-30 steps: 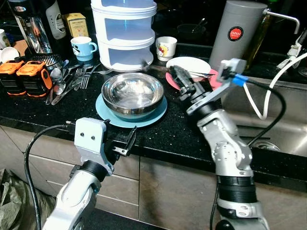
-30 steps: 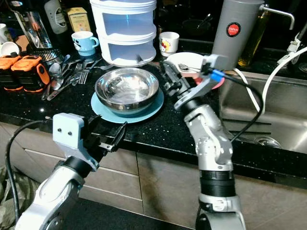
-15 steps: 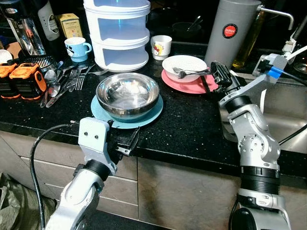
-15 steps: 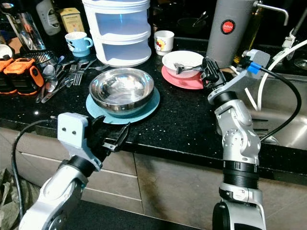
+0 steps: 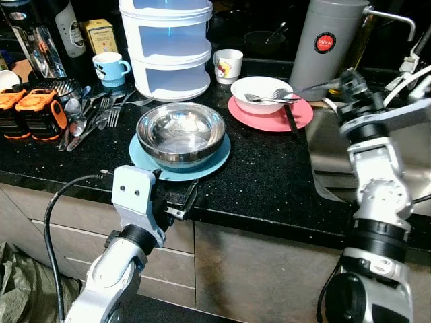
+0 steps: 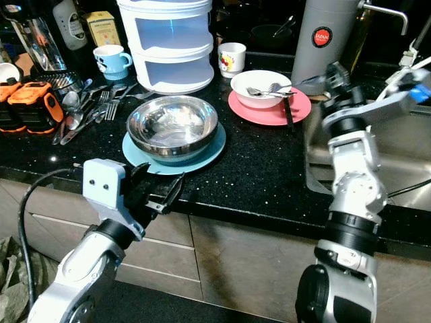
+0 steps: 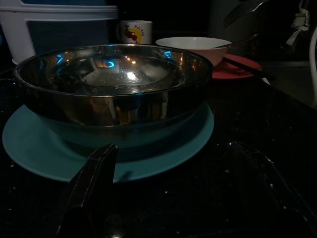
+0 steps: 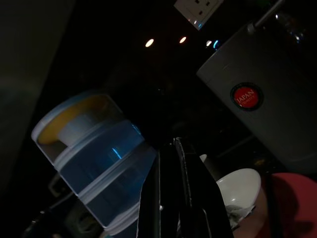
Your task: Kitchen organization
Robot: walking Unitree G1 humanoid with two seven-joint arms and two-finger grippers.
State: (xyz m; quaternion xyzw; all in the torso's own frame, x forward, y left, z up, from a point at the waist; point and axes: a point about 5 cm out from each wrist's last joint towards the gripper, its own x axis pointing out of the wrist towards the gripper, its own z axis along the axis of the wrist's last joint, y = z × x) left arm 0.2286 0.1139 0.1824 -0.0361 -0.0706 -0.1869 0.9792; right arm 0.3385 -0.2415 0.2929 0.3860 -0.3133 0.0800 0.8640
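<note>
At centre frame of the left eye view, a steel bowl (image 5: 180, 132) sits nested on a teal plate (image 5: 217, 156), seemingly stacked to be moved together. Lower left, the left gripper (image 5: 180, 200) hovers at the counter edge, fingers spread, holding nothing. Across the right wrist view's lower middle, the right gripper (image 8: 179, 198) shows fingers pressed together, holding a fork, pointing toward the white bowl (image 8: 239, 184).

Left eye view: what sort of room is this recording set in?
Most likely a home kitchen: a black speckled countertop over cabinet fronts, a steel sink at the robot's right, and dishes laid out, including a steel bowl on a blue plate and loose cutlery.
</note>
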